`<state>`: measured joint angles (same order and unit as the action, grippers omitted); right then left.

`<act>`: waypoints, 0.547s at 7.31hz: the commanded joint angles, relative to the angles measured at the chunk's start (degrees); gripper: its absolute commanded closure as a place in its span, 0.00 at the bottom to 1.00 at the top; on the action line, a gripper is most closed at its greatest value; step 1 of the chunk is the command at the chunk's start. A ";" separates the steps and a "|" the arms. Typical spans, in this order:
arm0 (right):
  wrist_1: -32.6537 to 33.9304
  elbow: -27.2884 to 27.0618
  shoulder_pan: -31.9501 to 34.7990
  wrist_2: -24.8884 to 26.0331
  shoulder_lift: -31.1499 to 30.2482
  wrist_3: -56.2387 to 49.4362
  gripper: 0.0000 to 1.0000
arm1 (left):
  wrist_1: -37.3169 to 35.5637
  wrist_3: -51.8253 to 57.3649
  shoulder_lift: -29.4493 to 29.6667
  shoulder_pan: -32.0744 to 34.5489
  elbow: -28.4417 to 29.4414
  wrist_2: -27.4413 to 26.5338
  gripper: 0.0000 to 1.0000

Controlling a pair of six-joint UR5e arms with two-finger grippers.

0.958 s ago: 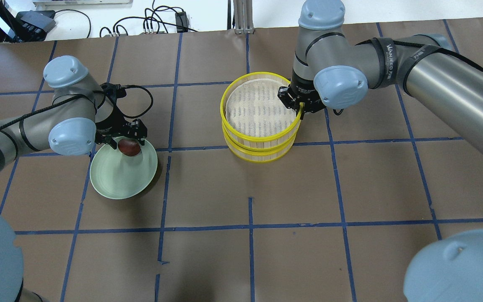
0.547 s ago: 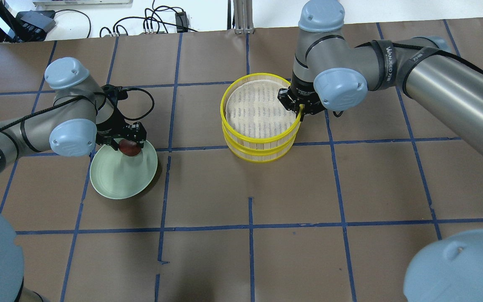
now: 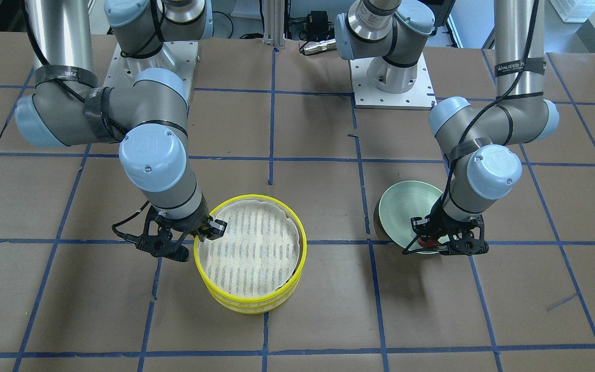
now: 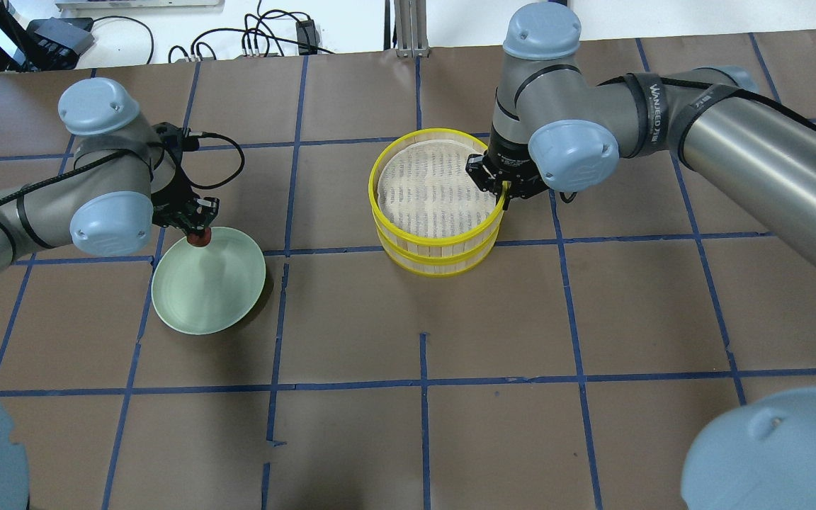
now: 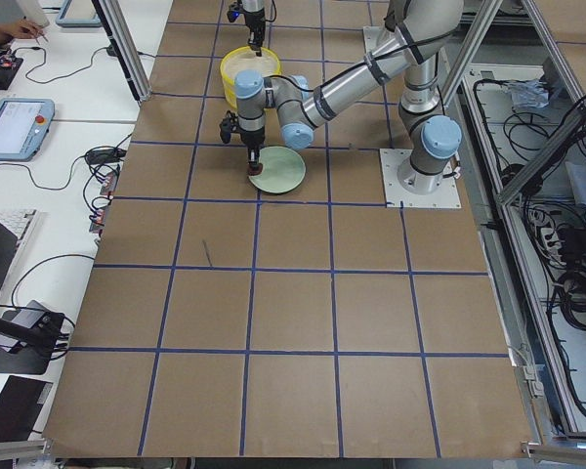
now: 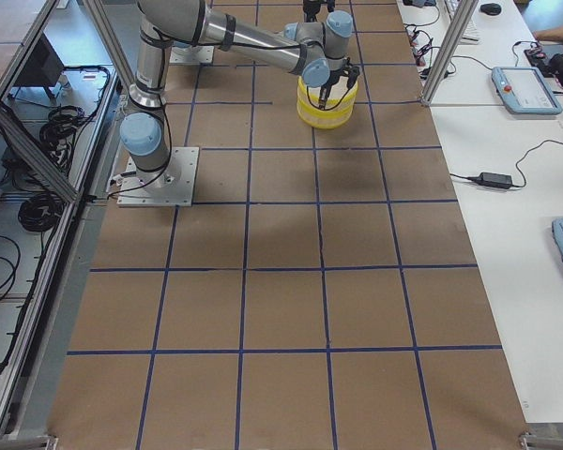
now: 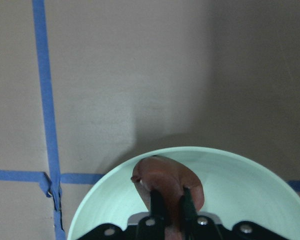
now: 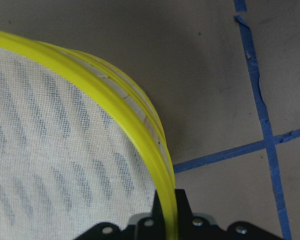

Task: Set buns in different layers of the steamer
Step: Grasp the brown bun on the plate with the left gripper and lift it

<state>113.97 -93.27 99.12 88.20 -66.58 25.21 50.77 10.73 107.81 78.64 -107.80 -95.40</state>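
My left gripper (image 4: 199,232) is shut on the reddish-brown bun (image 4: 200,239) and holds it over the far edge of the pale green plate (image 4: 210,297). In the left wrist view the fingers (image 7: 157,202) pinch the bun (image 7: 162,175) above the plate (image 7: 240,200). The steamer (image 4: 443,244) stands mid-table as two stacked yellow-rimmed tiers. My right gripper (image 4: 503,190) is shut on the top tier's rim (image 8: 140,135); its striped cloth (image 8: 55,150) is bare. The white bun is out of view.
Brown paper with blue tape lines covers the table (image 4: 422,425). In the front-facing view the steamer (image 3: 256,305) is at the left and the plate (image 3: 401,206) at the right. Cables lie beyond the far edge (image 4: 266,35).
My left gripper has risen with the reddish-brown bun and moved left toward the plate's far edge. The top tier, in my right gripper, has barely moved.
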 commanded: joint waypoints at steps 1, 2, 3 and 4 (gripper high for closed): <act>0.37 -0.07 0.02 0.31 -0.47 -0.51 0.01 | 3.79 -0.88 -4.86 1.94 2.15 0.30 0.99; -0.49 0.37 -0.16 0.57 -0.82 -0.51 0.00 | 3.81 -1.40 -6.28 4.48 2.59 0.39 0.98; -0.94 0.28 -0.33 0.57 -3.70 -0.95 0.00 | 3.81 -6.63 -6.64 7.90 3.82 1.96 0.98; -2.68 0.63 -1.81 0.57 -6.34 -3.04 0.00 | 3.81 -14.25 -6.56 11.50 5.66 5.54 0.98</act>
<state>112.82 -92.93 98.49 88.73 -69.94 23.88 54.46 3.94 101.62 85.97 -104.01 -93.06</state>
